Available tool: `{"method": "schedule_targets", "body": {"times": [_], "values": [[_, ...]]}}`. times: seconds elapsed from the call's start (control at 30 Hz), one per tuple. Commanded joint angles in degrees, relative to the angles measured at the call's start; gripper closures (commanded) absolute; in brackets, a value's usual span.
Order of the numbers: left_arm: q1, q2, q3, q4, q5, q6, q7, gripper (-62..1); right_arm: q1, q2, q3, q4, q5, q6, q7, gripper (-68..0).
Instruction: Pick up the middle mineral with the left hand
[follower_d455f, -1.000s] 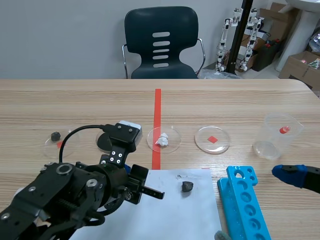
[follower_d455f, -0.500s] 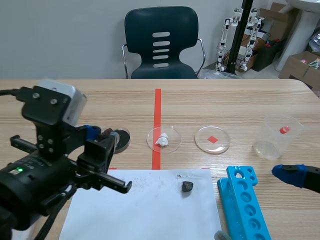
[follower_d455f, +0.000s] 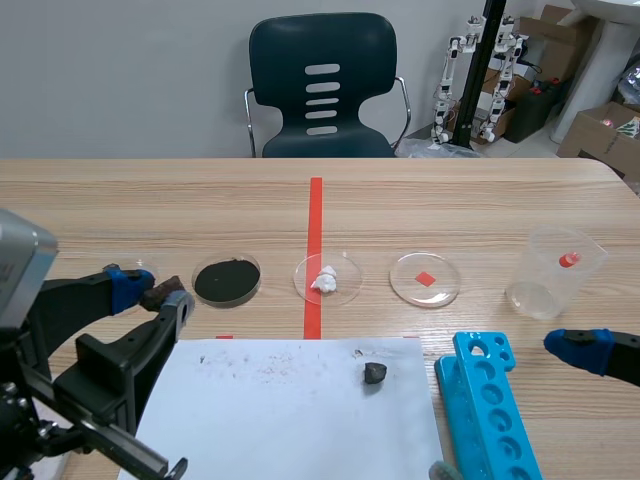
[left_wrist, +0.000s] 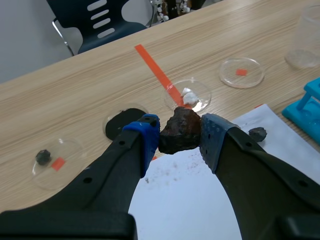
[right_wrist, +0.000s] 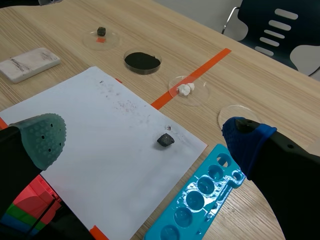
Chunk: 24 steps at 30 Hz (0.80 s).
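Mineral (left_wrist: 179, 134), reddish-brown, clamped in left gripper (left_wrist: 180, 142), clear of the table (left_wrist: 75, 95), so pickup appears done; right gripper (right_wrist: 145, 137) spread, idle.

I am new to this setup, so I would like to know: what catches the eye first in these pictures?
First, the left tool, held above the table at the robot's left, clamps a dark reddish-brown mineral between its pads. Next come the white paper sheet near the robot, with a small dark stone lying on it, and the bright blue tray beside that sheet.
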Motion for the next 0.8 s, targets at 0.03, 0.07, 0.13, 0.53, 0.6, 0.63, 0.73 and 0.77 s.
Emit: {"method": "schedule_targets", "body": {"times": [0.03,0.07,0.13,0.53,0.6,0.63,0.73,0.77], "values": [[1.44,0.33,-1.99,1.05,-0.13,0.11,-0.83,-13.0,0.04,0.48,0.39,0.42,0.61,0.00,1.05,-67.9],[2.16,0.33,-2.62,1.05,-0.13,0.09,-0.83,-13.0,0.04,0.48,0.39,0.42,0.61,0.00,1.05,-67.9],[3.43,0.33,-3.91,1.31,-0.13,-0.15,-0.83,-13.0,0.04,0.48,0.39,0.42,0.61,0.00,1.05,-67.9],[6.19,0.35,-6.78,4.37,0.09,-1.38,-0.76,-13.0,0.04,0.48,0.39,0.42,0.61,0.00,1.05,-67.9],[6.05,0.35,-6.78,4.37,0.07,-1.38,-0.57,-13.0,0.04,0.48,0.39,0.42,0.61,0.00,1.05,-67.9],[6.05,0.35,-6.78,4.37,0.07,-1.38,-0.57,-13.0,0.04,0.48,0.39,0.42,0.61,0.00,1.05,-67.9],[6.05,0.35,-6.78,4.37,0.07,-1.36,-0.57,-13.0,0.04,0.48,0.39,0.42,0.61,0.00,1.03,-67.9],[6.05,0.35,-6.78,4.37,0.07,-1.36,-0.57,-13.0,0.04,0.48,0.39,0.42,0.61,0.00,1.03,-67.9]]}}
